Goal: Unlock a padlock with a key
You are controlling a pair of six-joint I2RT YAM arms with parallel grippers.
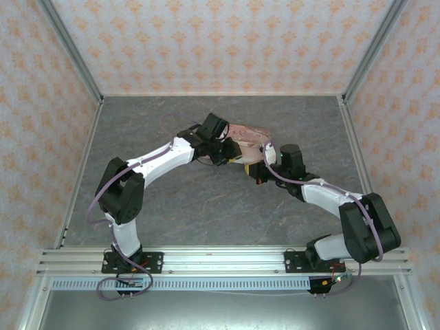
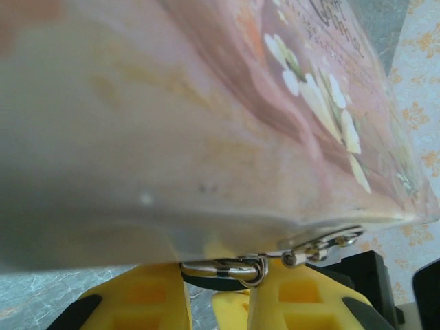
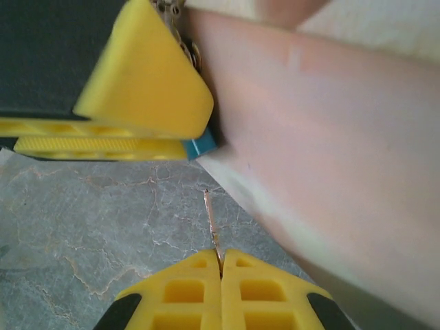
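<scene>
Beside the pink box (image 3: 330, 137), contents unseen, padlock (image 3: 201, 146) in narrow left gripper (image 2: 220, 289), key (image 3: 213, 220) pinched in right gripper (image 3: 221, 271).

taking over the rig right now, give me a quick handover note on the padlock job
Left end effector: shut on the padlock, right at the edge of the pink box. Just a teal corner pokes out between its fingers.
Right end effector: shut on the key, with the blade pointing up toward the padlock.
Done: both things are gripped and lined up near each other above the table.
Left: the key tip is apart from the padlock, so it needs inserting and turning, then the shackle opened. The keyhole is hidden, so check alignment first.
</scene>
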